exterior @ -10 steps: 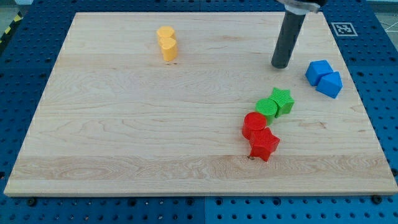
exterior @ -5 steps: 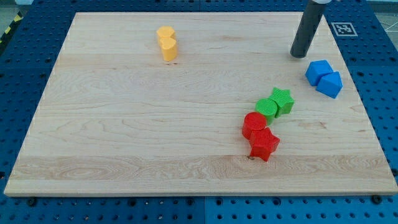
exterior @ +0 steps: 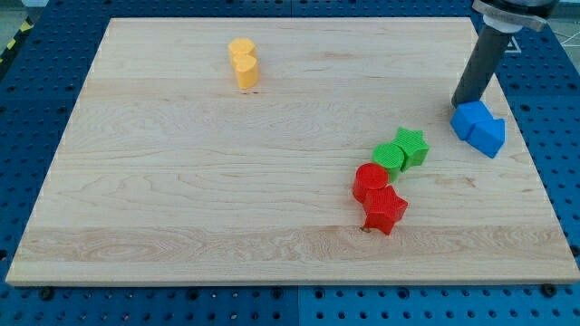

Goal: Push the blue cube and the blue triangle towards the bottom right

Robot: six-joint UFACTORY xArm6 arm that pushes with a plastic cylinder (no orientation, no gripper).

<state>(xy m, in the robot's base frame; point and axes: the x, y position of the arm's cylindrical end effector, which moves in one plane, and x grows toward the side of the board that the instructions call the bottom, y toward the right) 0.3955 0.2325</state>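
The blue cube [exterior: 468, 119] and the blue triangle [exterior: 489, 135] sit touching each other near the board's right edge, the cube up-left of the triangle. My tip [exterior: 462, 102] is at the cube's upper-left side, touching it. The dark rod rises from there toward the view's top right.
A green cylinder [exterior: 390, 158] and green star [exterior: 412, 146] lie left of the blue pair. A red cylinder [exterior: 370, 182] and red star [exterior: 384, 209] lie below them. Two yellow blocks [exterior: 243, 62] stand at the upper left. The wooden board [exterior: 181, 181] ends just right of the triangle.
My tip moved right and then down to the blue cube. The cube and triangle shifted slightly toward the bottom right.
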